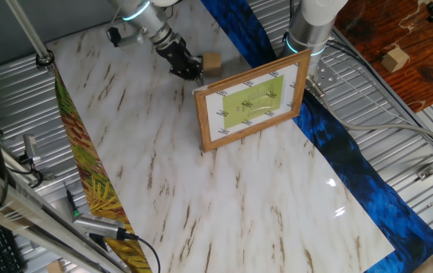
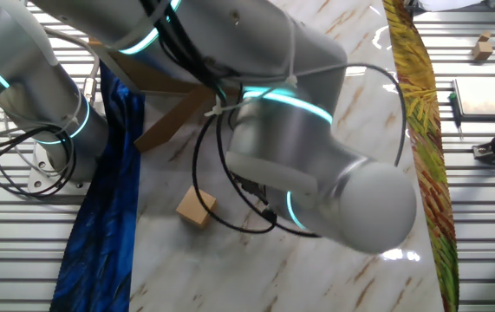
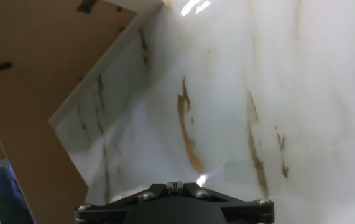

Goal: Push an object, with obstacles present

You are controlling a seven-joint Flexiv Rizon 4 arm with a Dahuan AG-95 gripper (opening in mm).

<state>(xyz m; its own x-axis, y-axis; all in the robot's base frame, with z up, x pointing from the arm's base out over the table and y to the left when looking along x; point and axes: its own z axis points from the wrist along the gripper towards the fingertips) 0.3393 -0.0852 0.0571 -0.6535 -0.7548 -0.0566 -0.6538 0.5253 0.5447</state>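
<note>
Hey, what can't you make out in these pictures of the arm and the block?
Whether the gripper is open or shut: small and dark in one fixed view, hidden by the arm in the other, cut off by the hand view's bottom edge.
Whether it touches the wooden block: too small in one fixed view.
Print in the frame: too small to read.

One fixed view: high, well away from the gripper (image 1: pixel 192 73), facing the front of the picture frame (image 1: pixel 252 101) beside it. Other fixed view: opposite side, close, arm (image 2: pixel 316 173) fills it. Hand view: low over marble table (image 3: pixel 276 93). All three share frame and tabletop.
</note>
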